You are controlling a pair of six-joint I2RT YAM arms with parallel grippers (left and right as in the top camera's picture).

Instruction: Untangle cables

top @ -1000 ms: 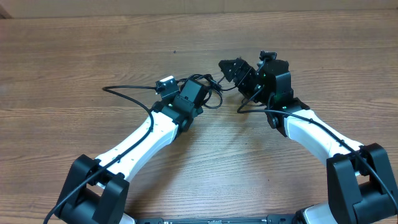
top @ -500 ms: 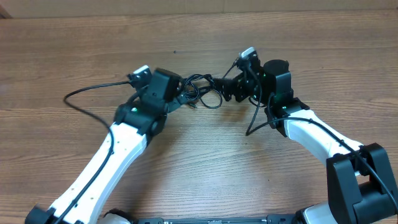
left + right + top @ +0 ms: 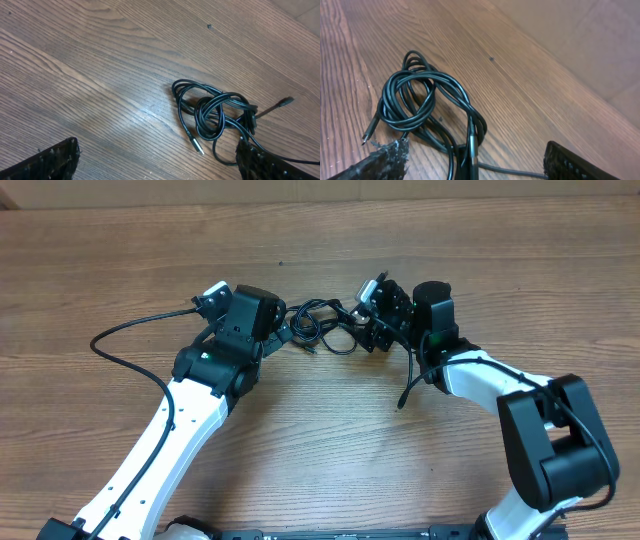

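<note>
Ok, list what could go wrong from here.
1. The cables are wound in one tight knot; pulling from both sides may cinch it rather than free it.
2. The left end effector and right end effector sit close on either side of it, so they might collide.
3. A loose plug tip lies by the loops and could snag.

- Bright, even light from above; shadows soft.
- Pale glare on table (image 3: 131, 111) in left wrist view.
- Cables (image 3: 470, 117) sharp; right wrist background soft.
</note>
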